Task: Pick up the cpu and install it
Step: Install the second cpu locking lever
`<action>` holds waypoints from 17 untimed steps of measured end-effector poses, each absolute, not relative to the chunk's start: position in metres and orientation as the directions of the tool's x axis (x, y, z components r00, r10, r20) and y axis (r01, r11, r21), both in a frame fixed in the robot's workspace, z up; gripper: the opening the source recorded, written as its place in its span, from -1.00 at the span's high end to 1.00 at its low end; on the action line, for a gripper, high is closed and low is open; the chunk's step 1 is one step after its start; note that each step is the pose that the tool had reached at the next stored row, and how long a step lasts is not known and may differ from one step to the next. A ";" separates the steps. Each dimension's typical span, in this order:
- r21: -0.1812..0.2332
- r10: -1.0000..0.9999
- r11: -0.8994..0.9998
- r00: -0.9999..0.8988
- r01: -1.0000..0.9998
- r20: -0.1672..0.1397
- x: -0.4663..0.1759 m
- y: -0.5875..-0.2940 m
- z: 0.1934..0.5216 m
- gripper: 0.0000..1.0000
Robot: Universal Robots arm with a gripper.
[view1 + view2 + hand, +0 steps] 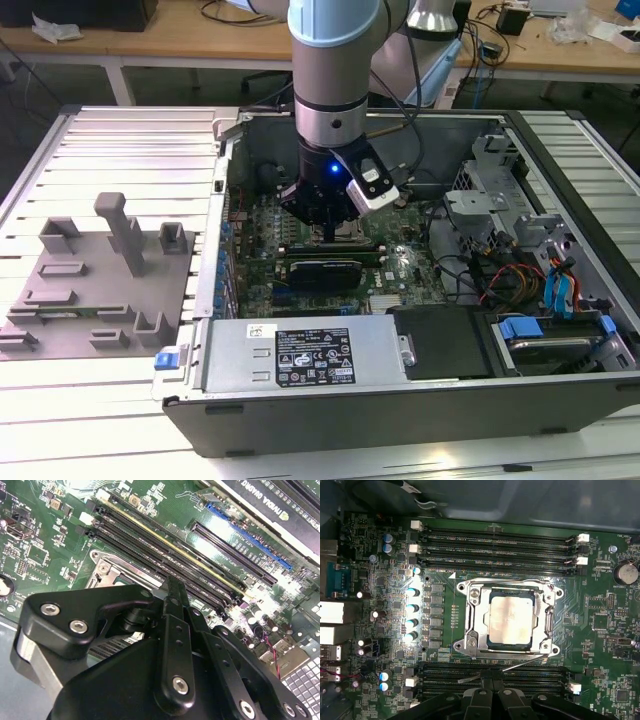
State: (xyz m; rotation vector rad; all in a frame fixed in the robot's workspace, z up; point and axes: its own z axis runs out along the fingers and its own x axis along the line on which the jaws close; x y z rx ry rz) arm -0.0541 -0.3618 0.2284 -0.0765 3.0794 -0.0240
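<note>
cpu (512, 621) first: in the first wrist view you see a thin square chip with a dull silver top and a darker edge, lying flat inside the metal socket frame (471, 625) on the green motherboard (445, 580), between two banks of memory slots (495, 545). a thin lever (522, 664) lies just beside the frame's near edge. the hand (492, 682) sits close over the slots next to the socket, apart from the chip; its fingers (486, 681) look pressed narrow together and empty, though you only see their tips. the second wrist view gives you the hand's black linkage and one corner of the frame. the exterior view gives you the open computer case (350, 390), the arm (335, 70) reaching down into it, and grey blocks (120, 240) on the slatted counter (130, 140) at the exterior view's left.
</note>
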 end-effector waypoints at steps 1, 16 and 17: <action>-0.017 -0.049 0.999 -0.997 -0.049 -0.061 -0.060 -0.362 0.227 0.79; 0.002 -0.044 0.999 -0.999 -0.044 0.005 -0.068 -0.362 0.224 0.79; 0.009 -0.044 0.999 -0.999 -0.044 0.005 -0.068 -0.362 0.223 0.79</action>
